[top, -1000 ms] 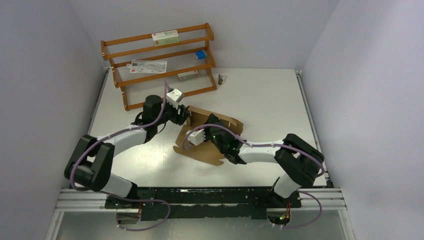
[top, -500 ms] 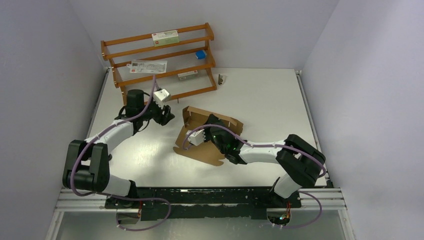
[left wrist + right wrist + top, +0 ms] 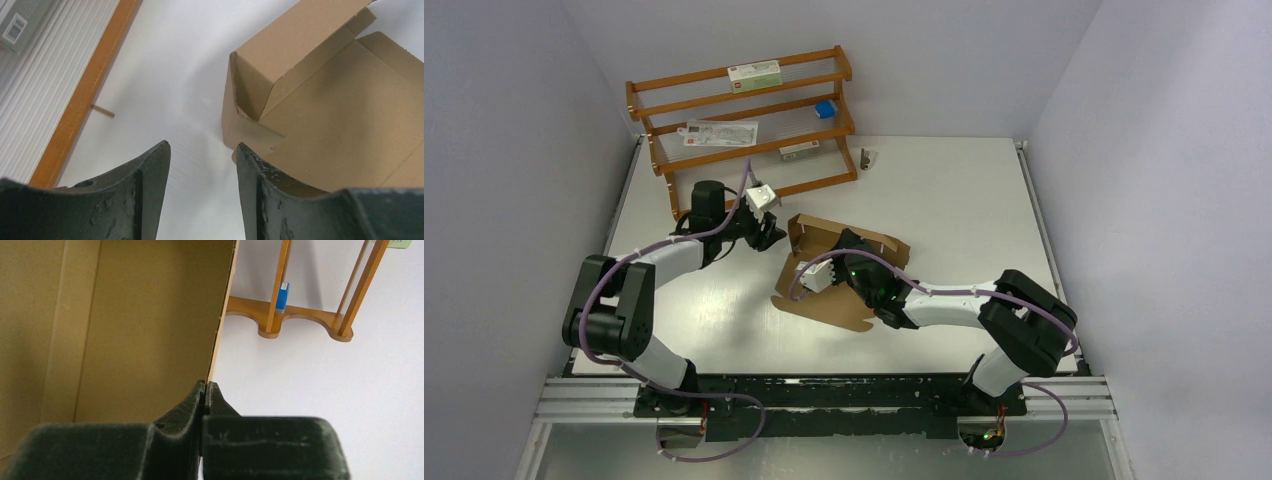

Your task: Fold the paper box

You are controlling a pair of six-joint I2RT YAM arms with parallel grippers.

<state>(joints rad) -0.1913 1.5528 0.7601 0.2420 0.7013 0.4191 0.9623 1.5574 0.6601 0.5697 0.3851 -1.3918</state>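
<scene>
The paper box [image 3: 839,285] is brown cardboard, half formed, lying mid-table with its far wall and left corner standing. In the left wrist view that raised corner [image 3: 260,75] stands just ahead and to the right. My left gripper [image 3: 771,232] hovers just left of this corner, open, with only white table between its fingers [image 3: 150,175]. My right gripper [image 3: 844,243] reaches over the box from the right. It is shut on the edge of the box's far wall [image 3: 220,325], the box's inside showing to the left in the right wrist view.
A wooden rack [image 3: 744,120] stands at the back left, holding a white red-labelled carton [image 3: 754,73], a small blue box [image 3: 825,108] and a flat packet [image 3: 719,133]. A small metal object [image 3: 865,158] lies right of the rack. The rack's base rail [image 3: 85,95] is close behind my left gripper.
My left gripper drew back leftward from the box's left corner, then edged part of the way back toward it, its jaws narrowing a little. The right arm and box have not moved.
</scene>
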